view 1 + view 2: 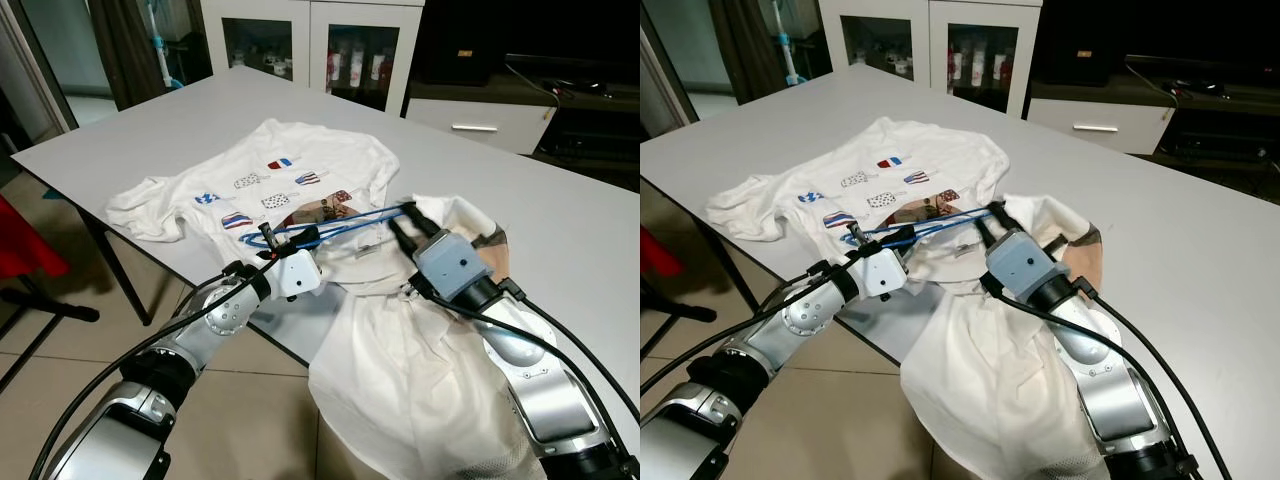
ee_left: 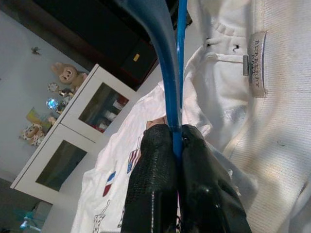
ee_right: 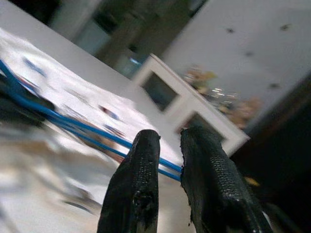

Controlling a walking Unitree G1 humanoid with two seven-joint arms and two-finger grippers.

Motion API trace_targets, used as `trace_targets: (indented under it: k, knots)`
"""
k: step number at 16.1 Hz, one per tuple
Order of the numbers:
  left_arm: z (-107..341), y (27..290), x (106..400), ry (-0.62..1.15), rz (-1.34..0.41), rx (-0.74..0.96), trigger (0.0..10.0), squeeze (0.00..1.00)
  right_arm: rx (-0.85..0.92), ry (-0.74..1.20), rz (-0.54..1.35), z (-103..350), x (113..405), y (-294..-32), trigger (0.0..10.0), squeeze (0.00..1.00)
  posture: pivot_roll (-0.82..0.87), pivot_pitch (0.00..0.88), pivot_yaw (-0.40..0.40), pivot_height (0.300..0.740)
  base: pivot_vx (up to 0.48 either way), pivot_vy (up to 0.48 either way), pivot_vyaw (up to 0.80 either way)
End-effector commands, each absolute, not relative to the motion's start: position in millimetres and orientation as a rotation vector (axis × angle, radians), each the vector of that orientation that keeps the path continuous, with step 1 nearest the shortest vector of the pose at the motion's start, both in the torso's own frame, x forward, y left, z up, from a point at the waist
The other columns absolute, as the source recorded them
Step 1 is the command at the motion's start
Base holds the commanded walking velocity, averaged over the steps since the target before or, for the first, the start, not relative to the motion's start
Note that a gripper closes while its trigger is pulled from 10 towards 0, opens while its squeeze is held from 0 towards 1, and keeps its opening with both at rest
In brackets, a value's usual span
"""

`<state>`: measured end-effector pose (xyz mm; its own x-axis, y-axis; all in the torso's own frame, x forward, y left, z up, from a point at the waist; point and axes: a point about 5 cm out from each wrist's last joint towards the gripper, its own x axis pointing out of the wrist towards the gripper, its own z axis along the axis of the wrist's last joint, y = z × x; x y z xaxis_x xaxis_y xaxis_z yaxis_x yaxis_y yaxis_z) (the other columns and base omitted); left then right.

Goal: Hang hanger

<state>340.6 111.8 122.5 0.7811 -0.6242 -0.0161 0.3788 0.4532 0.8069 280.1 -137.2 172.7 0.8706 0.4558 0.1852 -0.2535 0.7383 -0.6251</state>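
Observation:
A thin blue hanger (image 1: pixel 345 220) hangs just above the grey table (image 1: pixel 180 115), held by my left gripper. My left gripper (image 1: pixel 306 238) is shut on its near-left end; in the left wrist view the fingertips (image 2: pixel 160 145) pinch the blue rod (image 2: pixel 171 82). At the hanger's other end my right gripper (image 1: pixel 408 216) has its fingers nearly together, with the blue wire (image 3: pixel 73 128) running into their narrow gap. Under the hanger a white printed T-shirt (image 1: pixel 300 160) lies flat. A second white shirt (image 1: pixel 400 350) with a collar label (image 2: pixel 256 63) drapes over the table's front edge.
A white cabinet with glass doors (image 1: pixel 330 45) stands behind the table. A dark low unit (image 1: pixel 570 100) is at the back right. A red object (image 1: pixel 20 245) and a black stand foot (image 1: pixel 50 305) are on the tiled floor to the left.

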Motion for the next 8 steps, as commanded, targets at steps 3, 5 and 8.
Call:
trace_targets:
  k: [3, 5, 8]
  knots:
    - [121.3, 109.9, 339.8, -0.301, -0.644, 0.917, 0.0, 0.00, -0.763, -0.374, 0.248, 175.8, 283.9, -144.9, 10.0, 1.00, 0.04, 0.022, -0.005, 0.740, 0.000, 0.000, 0.00]
    - [120.9, 110.6, 339.4, -0.299, -0.645, 0.918, 0.0, 0.00, -0.814, -0.364, 0.172, 172.9, 284.5, -149.7, 10.0, 0.63, 0.04, 0.021, -0.003, 0.740, 0.000, 0.000, 0.00]
    - [121.2, 109.9, 339.8, -0.300, -0.648, 0.918, 0.0, 0.00, -0.814, -0.346, 0.198, 166.2, 283.4, -145.4, 10.0, 0.00, 0.04, 0.020, -0.004, 0.740, 0.000, 0.000, 0.00]
